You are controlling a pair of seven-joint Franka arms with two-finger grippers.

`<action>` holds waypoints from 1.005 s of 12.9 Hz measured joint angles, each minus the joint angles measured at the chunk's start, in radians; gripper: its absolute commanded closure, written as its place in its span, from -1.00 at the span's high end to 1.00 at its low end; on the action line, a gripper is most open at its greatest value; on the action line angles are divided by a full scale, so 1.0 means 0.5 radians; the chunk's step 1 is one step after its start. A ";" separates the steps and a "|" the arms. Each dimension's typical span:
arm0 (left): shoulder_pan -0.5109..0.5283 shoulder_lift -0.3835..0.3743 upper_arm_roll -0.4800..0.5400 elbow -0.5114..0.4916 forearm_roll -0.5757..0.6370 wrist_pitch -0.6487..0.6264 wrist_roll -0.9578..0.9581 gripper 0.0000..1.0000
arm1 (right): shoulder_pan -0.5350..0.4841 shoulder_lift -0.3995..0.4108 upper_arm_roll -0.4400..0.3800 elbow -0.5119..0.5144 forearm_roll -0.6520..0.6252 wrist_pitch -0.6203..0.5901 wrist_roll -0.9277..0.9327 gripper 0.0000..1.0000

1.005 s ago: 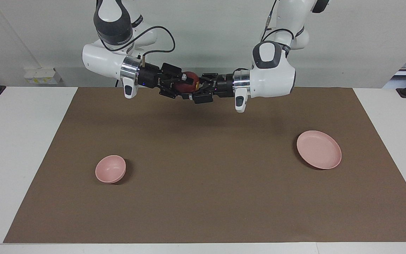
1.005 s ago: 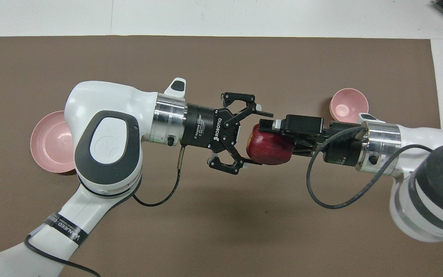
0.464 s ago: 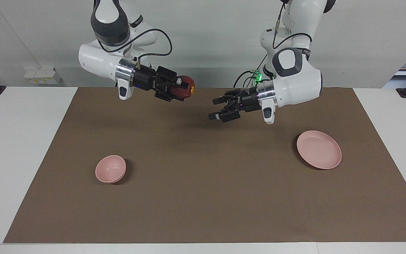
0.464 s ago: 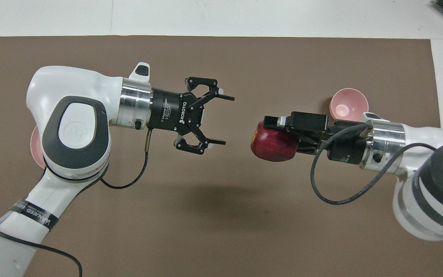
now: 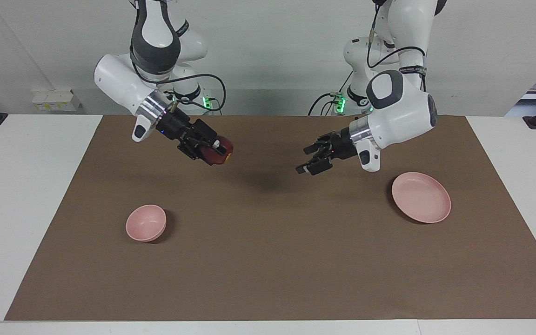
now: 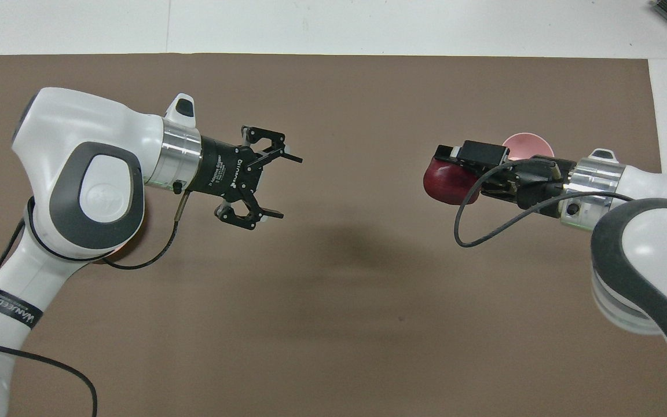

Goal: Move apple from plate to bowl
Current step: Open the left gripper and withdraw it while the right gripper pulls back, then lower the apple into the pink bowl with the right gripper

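The dark-red apple is held in the air by my right gripper, which is shut on it over the mat, between the robots and the bowl. In the overhead view the apple sits in that gripper just beside the bowl. The small deep pink bowl stands on the mat toward the right arm's end. The flat pink plate lies bare toward the left arm's end; in the overhead view the left arm hides it. My left gripper is open and holds nothing over the middle of the mat, and it also shows in the overhead view.
A brown mat covers most of the white table. Nothing else stands on the mat apart from the bowl and the plate.
The two grippers, together at the apple a second ago, have drawn apart. The right gripper has carried the apple down toward the bowl. The open left gripper has pulled back toward the plate's end.
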 measured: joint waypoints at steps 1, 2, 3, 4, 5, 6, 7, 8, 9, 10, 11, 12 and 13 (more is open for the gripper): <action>0.046 0.000 0.000 0.000 0.066 -0.003 0.005 1.00 | -0.048 0.028 -0.002 0.025 -0.210 0.000 0.065 -1.00; 0.090 0.000 0.001 0.002 0.132 -0.020 0.006 1.00 | -0.092 0.051 -0.003 0.043 -0.424 0.000 0.121 -1.00; 0.145 0.000 0.002 0.007 0.174 -0.065 0.010 1.00 | -0.127 0.071 -0.005 0.055 -0.619 0.000 0.171 -1.00; 0.205 0.000 0.003 0.023 0.230 -0.130 0.020 1.00 | -0.154 0.090 -0.006 0.064 -0.798 0.000 0.225 -1.00; 0.260 0.003 0.004 0.047 0.326 -0.202 0.037 1.00 | -0.180 0.116 -0.007 0.074 -0.952 0.005 0.265 -1.00; 0.312 0.014 0.005 0.082 0.449 -0.289 0.079 1.00 | -0.207 0.155 -0.008 0.093 -1.086 0.019 0.281 -1.00; 0.349 0.030 0.006 0.121 0.565 -0.376 0.140 1.00 | -0.229 0.203 -0.009 0.114 -1.191 0.034 0.284 -1.00; 0.371 0.047 0.007 0.159 0.696 -0.451 0.202 1.00 | -0.246 0.257 -0.010 0.139 -1.287 0.043 0.285 -1.00; 0.376 0.062 0.007 0.188 0.831 -0.502 0.245 1.00 | -0.257 0.309 -0.011 0.162 -1.384 0.049 0.287 -1.00; 0.376 0.074 0.005 0.209 0.946 -0.525 0.268 1.00 | -0.263 0.358 -0.011 0.186 -1.501 0.051 0.310 -1.00; 0.376 0.083 0.002 0.221 1.033 -0.534 0.281 1.00 | -0.264 0.409 -0.011 0.213 -1.627 0.053 0.361 -1.00; 0.376 0.086 0.001 0.226 1.119 -0.549 0.290 1.00 | -0.264 0.460 -0.009 0.247 -1.756 0.055 0.411 -1.00; 0.376 0.087 -0.001 0.229 1.215 -0.597 0.301 1.00 | -0.264 0.507 -0.007 0.288 -1.879 0.056 0.453 -1.00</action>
